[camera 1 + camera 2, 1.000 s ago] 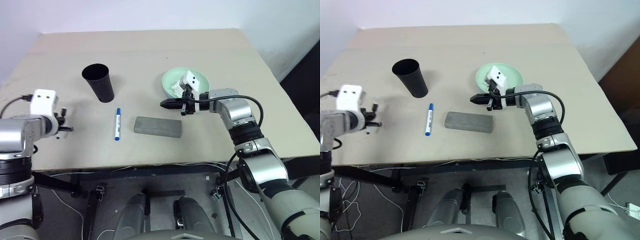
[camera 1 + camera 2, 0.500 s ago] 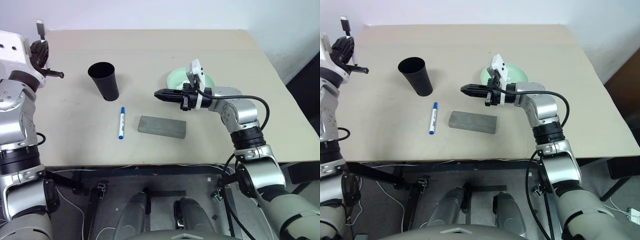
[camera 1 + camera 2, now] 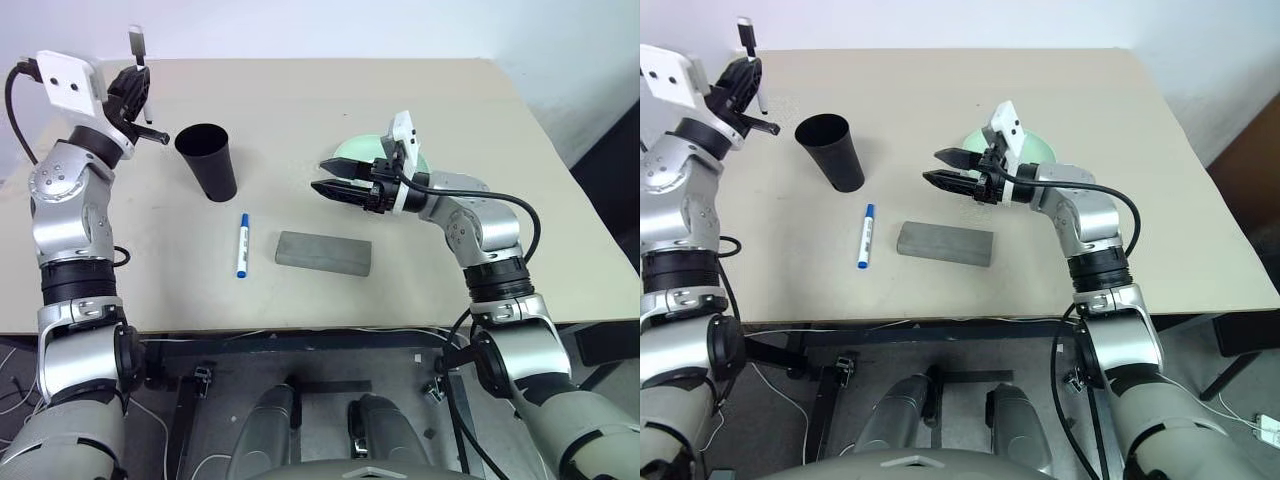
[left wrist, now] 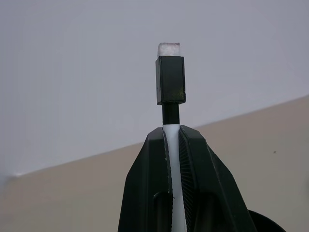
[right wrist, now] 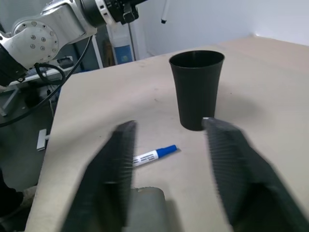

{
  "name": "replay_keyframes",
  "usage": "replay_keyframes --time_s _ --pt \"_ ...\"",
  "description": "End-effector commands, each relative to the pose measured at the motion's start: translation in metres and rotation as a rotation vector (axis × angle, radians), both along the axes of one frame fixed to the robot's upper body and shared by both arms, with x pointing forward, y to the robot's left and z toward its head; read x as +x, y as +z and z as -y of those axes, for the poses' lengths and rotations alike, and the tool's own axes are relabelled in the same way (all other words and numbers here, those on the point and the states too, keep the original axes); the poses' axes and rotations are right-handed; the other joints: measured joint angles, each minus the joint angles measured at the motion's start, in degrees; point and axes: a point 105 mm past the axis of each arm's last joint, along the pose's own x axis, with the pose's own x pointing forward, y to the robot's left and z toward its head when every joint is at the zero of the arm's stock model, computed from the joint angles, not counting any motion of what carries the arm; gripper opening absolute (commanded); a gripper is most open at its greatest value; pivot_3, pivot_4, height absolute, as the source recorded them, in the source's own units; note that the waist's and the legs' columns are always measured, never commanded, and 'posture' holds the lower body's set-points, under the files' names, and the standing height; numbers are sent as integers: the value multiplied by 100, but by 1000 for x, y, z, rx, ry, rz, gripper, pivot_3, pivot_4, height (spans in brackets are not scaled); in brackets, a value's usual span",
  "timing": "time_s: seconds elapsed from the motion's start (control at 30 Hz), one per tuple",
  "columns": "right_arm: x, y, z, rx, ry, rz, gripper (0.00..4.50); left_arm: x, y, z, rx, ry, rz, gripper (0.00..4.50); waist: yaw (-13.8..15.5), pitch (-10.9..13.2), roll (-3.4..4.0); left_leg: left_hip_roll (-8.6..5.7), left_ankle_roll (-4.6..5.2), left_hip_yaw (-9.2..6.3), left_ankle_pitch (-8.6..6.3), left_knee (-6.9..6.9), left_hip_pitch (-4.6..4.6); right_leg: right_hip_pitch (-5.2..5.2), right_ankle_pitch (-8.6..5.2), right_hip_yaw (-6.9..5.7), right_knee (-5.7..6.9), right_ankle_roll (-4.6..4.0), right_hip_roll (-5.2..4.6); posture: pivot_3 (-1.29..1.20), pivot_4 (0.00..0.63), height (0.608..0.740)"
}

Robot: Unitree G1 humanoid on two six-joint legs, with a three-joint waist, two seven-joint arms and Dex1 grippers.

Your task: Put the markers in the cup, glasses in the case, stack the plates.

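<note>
My left gripper [image 3: 128, 92] is raised beside the black cup [image 3: 208, 160], to its left, and is shut on a white marker [image 4: 170, 87] with a black cap that sticks up from between the fingers. A second marker [image 3: 241, 245], white with a blue cap, lies on the table in front of the cup. The grey case [image 3: 323, 253] lies closed to the right of that marker. My right gripper [image 3: 324, 177] hovers open and empty above the table, behind the case. The mint green plate [image 3: 350, 152] sits behind its wrist. The glasses are out of view.
The beige table [image 3: 300, 100] has open room at the back and on the right. Its front edge runs just in front of the case. In the right wrist view, the cup [image 5: 196, 87] and the blue-capped marker [image 5: 154, 154] lie ahead of the open fingers.
My left arm has lifted and swung in toward the cup, and its marker now points upward. My right gripper has opened and risen slightly.
</note>
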Motion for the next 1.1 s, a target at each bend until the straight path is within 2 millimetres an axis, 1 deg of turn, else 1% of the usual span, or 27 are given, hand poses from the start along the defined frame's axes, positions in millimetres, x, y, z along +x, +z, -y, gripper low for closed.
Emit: replay_keyframes --time_s 0.03,0.1,0.13,0.27,0.37,0.5,0.63,0.73,0.93,1.1 --pt "-6 19 4 28 5 76 3659 -2 18 4 1 -29 77 0 0 0 0 0 0 0 0 1 -1 -1 0 0 1 0 0 0 150 727" --pt "-4 20 6 35 -12 81 4305 0 16 6 -8 -44 77 0 -1 0 0 0 1 0 0 2 -2 -1 0 0 2 0 0 0 150 727" --pt "-3 21 7 35 -20 84 4449 1 15 8 -25 -58 79 0 -1 0 0 0 1 0 0 3 -3 -2 0 0 2 0 0 0 150 727" --pt "5 21 11 28 -78 98 4449 4 11 12 -52 -102 96 0 -1 0 0 0 2 0 1 9 -3 -1 1 0 7 1 0 0 150 727" --pt "4 13 11 -15 -77 114 4449 9 5 17 -55 -122 88 0 0 0 0 0 3 0 1 13 -5 -2 2 0 8 3 0 0 150 727" --pt "4 13 10 -13 -84 118 4449 15 1 17 -75 -122 88 0 0 0 0 0 5 0 2 24 -9 -2 4 -2 13 6 1 0 150 727" --pt "5 12 11 -19 -97 122 4449 19 -3 24 -92 -151 92 0 -1 0 0 0 16 -4 -5 67 -33 -15 4 -5 36 7 4 0 150 727" --pt "5 10 13 -32 -107 126 4449 21 -5 26 -101 -158 94 0 -3 0 0 0 23 -4 -2 82 -35 -13 15 -5 41 26 3 0 150 727" --pt "8 9 20 -51 -137 131 4449 26 -20 28 -93 -148 42 0 0 0 0 0 21 -3 -3 88 -35 -16 30 -4 41 35 -2 0 150 727" --pt "9 8 21 -55 -142 133 4449 28 -29 26 -100 -135 17 0 -3 0 0 0 21 -3 -3 88 -38 -20 30 -3 41 35 -3 0 150 727"
